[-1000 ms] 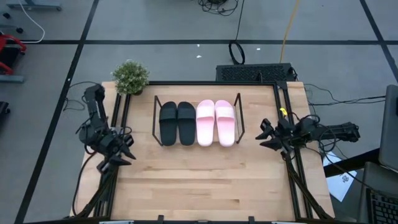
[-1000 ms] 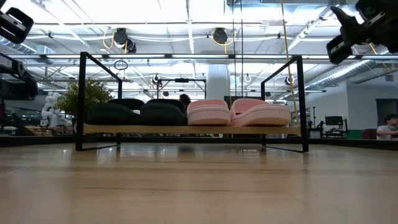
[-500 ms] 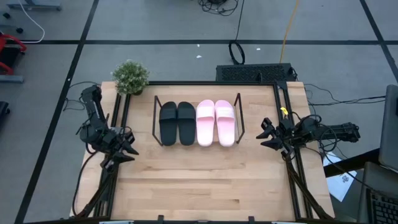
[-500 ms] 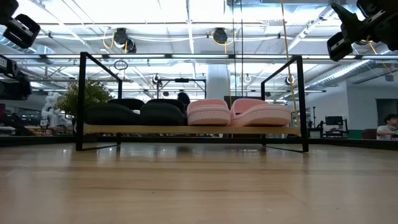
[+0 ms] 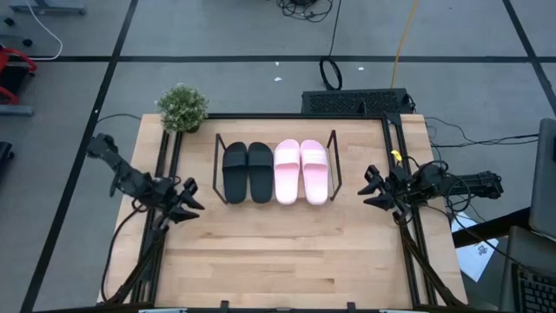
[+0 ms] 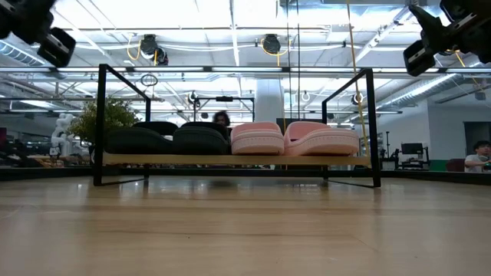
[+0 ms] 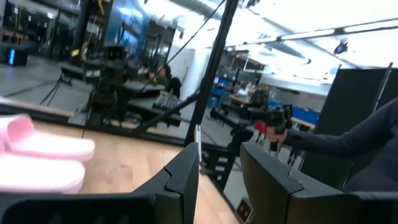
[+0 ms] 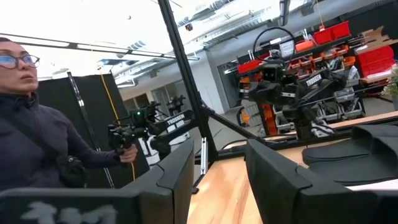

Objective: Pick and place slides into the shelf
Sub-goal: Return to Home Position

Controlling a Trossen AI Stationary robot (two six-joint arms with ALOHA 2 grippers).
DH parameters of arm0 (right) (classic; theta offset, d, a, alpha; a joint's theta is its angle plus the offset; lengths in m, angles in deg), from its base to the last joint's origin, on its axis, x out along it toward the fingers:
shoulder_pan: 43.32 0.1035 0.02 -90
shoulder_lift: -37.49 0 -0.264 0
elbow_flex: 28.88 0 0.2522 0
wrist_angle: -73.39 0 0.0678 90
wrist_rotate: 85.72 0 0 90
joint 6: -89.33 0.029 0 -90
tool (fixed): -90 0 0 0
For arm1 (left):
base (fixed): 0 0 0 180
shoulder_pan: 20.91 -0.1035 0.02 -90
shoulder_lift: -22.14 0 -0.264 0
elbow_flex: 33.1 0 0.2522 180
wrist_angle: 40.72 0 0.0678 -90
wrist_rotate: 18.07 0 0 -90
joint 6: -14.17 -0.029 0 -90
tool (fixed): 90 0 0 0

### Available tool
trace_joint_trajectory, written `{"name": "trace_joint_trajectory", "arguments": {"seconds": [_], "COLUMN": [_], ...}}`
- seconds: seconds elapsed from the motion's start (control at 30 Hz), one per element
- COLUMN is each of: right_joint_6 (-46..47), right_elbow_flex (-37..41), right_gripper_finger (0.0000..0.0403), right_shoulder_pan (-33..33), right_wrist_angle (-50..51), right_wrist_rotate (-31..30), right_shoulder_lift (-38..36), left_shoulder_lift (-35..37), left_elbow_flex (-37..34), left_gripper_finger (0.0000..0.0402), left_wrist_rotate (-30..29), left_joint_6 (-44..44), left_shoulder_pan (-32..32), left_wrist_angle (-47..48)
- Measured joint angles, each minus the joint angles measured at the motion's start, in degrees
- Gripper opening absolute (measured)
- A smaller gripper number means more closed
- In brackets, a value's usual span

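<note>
All the slides lie side by side in the shelf, soles on its base, at the table's far middle. The black pair is on its left half, the pink pair on its right half. The low view shows the shelf with the black slides and pink slides end-on. My left gripper hovers open left of the shelf, raised above the table. My right gripper hovers open right of the shelf, also raised. Both wrist views show parted fingers, left and right.
A potted plant stands at the far left corner. Black frame rails run along the table's left and right edges. Bare wood fills the near half. A person stands at the table's near side; a sleeve shows in the left wrist view.
My left arm has stretched out lower, its elbow swinging toward the table's left edge, and its gripper has moved a little toward the shelf. The right arm and the slides have kept still.
</note>
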Motion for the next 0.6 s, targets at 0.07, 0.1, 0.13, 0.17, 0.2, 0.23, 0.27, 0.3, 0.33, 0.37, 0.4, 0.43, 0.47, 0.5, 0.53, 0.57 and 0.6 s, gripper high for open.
{"name": "trace_joint_trajectory", "arguments": {"seconds": [0.07, 0.1, 0.13, 0.17, 0.2, 0.23, 0.27, 0.3, 0.33, 0.37, 0.4, 0.43, 0.47, 0.5, 0.53, 0.57, 0.6], "right_joint_6": [0.0, 0.0, 0.0, 0.1, 0.0, 0.0, -0.2, -0.6, -1.1, -1.3, -1.4, -1.4, -1.4, -1.4, -1.4, -1.5, -1.8], "right_elbow_flex": [0.0, 0.0, 0.0, 0.0, 0.0, 0.0, 0.0, 0.0, 0.0, 0.0, 0.0, 0.0, 0.0, 0.0, 0.0, 0.0, 0.0], "right_gripper_finger": [0.0134, 0.0134, 0.0134, 0.0134, 0.0134, 0.0134, 0.0134, 0.0134, 0.0134, 0.0134, 0.0134, 0.0134, 0.0134, 0.0134, 0.0134, 0.0134, 0.0134], "right_shoulder_pan": [0.0, 0.0, 0.0, 0.0, 0.0, 0.0, 0.0, 0.0, 0.0, 0.0, 0.0, 0.0, 0.0, 0.0, 0.0, 0.0, 0.0], "right_wrist_angle": [0.0, 0.0, 0.0, 0.0, 0.0, 0.0, 0.0, 0.1, 0.1, 0.3, 0.5, 0.9, 1.4, 1.8, 2.0, 2.0, 1.9], "right_wrist_rotate": [0.7, 0.9, 0.9, 0.9, 0.9, 1.0, 1.0, 1.0, 1.0, 1.0, 1.0, 1.0, 1.0, 1.0, 1.0, 1.0, 1.0], "right_shoulder_lift": [0.0, 0.0, 0.0, 0.0, 0.0, 0.0, 0.0, 0.0, 0.0, 0.0, 0.0, 0.0, 0.0, 0.0, 0.0, 0.0, 0.0], "left_shoulder_lift": [0.0, 0.0, 0.0, 0.0, 0.0, 0.0, 0.0, 0.0, 0.0, 0.0, 0.0, 0.0, 0.0, 0.0, 0.0, 0.0, 0.0], "left_elbow_flex": [0.0, 0.0, 0.0, 0.0, 0.0, 0.0, 0.0, 0.0, 0.0, 0.0, 0.0, 0.0, 0.0, 0.0, 0.0, 0.0, 0.0], "left_gripper_finger": [0.0118, 0.0118, 0.0118, 0.0118, 0.0118, 0.0118, 0.0118, 0.0118, 0.0118, 0.0118, 0.0118, 0.0118, 0.0118, 0.0118, 0.0118, 0.0118, 0.0118], "left_wrist_rotate": [3.1, 4.7, 6.4, 8.0, 9.2, 10.2, 10.8, 11.0, 11.1, 11.1, 11.3, 11.9, 12.7, 13.3, 13.6, 13.6, 13.6], "left_joint_6": [2.1, 2.9, 3.5, 3.9, 4.0, 4.0, 3.8, 3.8, 3.8, 4.1, 4.8, 5.1, 5.3, 5.1, 4.7, 4.2, 3.8], "left_shoulder_pan": [-3.3, -4.8, -6.3, -7.6, -8.8, -9.9, -10.8, -11.7, -12.4, -13.1, -13.5, -13.9, -14.1, -14.2, -14.3, -14.3, -14.3], "left_wrist_angle": [2.0, 2.9, 3.7, 4.4, 4.8, 5.3, 5.9, 6.8, 7.7, 8.9, 10.1, 10.9, 11.3, 11.5, 11.6, 11.7, 11.7]}}
